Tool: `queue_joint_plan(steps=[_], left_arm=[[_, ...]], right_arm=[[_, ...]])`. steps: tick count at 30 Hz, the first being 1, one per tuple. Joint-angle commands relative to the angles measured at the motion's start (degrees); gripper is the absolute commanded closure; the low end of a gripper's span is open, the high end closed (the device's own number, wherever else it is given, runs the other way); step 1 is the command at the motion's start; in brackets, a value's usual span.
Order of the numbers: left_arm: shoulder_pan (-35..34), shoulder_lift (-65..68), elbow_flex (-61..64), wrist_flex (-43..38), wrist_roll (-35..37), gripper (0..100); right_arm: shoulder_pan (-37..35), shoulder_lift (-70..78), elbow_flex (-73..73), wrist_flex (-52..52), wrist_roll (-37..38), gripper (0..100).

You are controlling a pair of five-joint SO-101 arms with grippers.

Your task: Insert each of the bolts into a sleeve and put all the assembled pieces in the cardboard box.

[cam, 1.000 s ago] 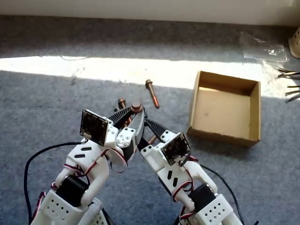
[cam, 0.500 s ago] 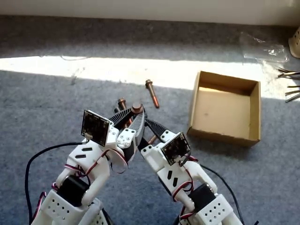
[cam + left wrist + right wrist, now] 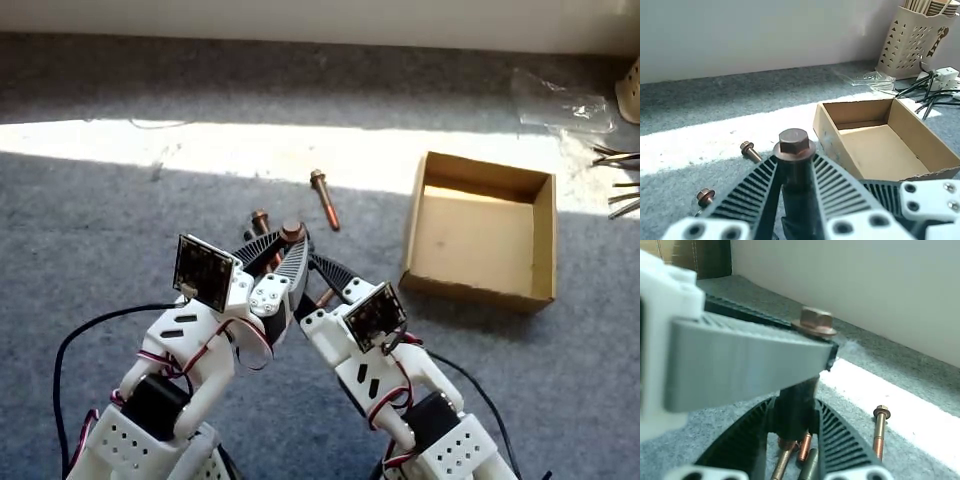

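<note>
The left gripper (image 3: 795, 166) clamps a copper hex-head bolt (image 3: 793, 143) upright, just under its flange. The right gripper (image 3: 795, 409) is closed round a dark cylindrical sleeve (image 3: 795, 417) directly below. Risk: shank & bore misaligned, so the bolt jams or slips. Releasing early drops the assy short of the brown cardboard box (image 3: 478, 292), well apart.

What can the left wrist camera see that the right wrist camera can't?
Left wrist view alone: the cardboard box, open and empty inside, a basket of sticks and cables.
Right wrist view alone: the right pincer gripping a dark sleeve, and copper shafts lying on the carpet beneath.
Both: the bolt held in the left pincer, one loose bolt and the grey carpet.
</note>
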Motion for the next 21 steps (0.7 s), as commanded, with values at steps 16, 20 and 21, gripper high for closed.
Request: queue_joint_plan(steps=[16,20,21], left_arm=[[-2.0,-0.1,1.5,-1.1,1.0,85],[-2.0,-0.1,1.5,-1.1,1.0,85],[-2.0,-0.1,1.4,-1.1,1.0,85]], right_arm=[[-0.1,-0.9,7.3,-0.1,0.6,99.4],[-0.1,-0.9,7.2,-0.1,0.6,99.4],[-0.1,-0.9,7.2,-0.1,0.6,99.4]])
